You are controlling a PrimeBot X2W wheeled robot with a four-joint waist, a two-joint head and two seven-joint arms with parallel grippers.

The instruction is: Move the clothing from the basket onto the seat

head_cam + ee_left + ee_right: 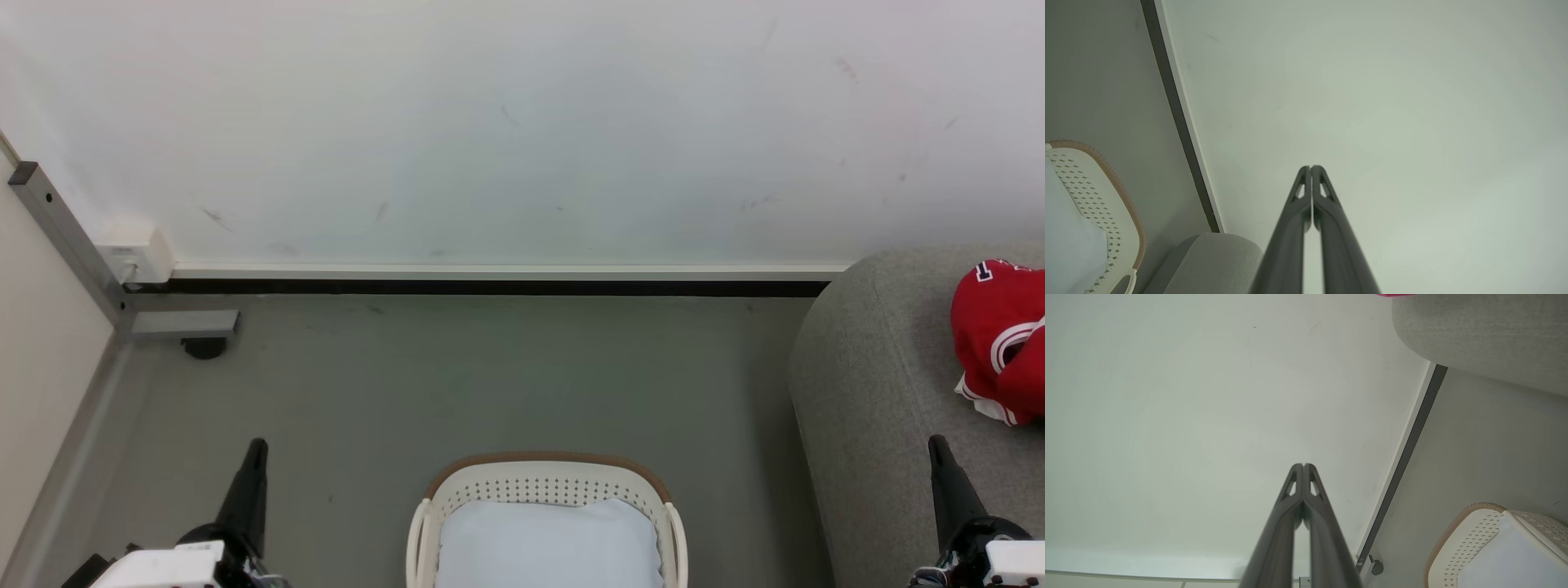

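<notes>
Red clothing (1004, 339) with red-white striped trim lies bunched on the grey seat (882, 392) at the right edge of the head view; a sliver of the red clothing (1394, 295) shows on top of the seat (1486, 330). The cream basket (547, 490) with its tan rim stands on the floor at bottom centre, and I see nothing in it but its pale blue-white liner (547, 543). My left gripper (255, 447) (1311, 167) is shut and bare, left of the basket (1098, 196). My right gripper (937, 442) (1303, 465) is shut and bare, over the seat's front.
A white wall (490, 122) with a dark baseboard (490, 287) runs behind the grey floor (490, 376). A metal post (69, 245) with a white box (135, 253) and a black foot stands at the left.
</notes>
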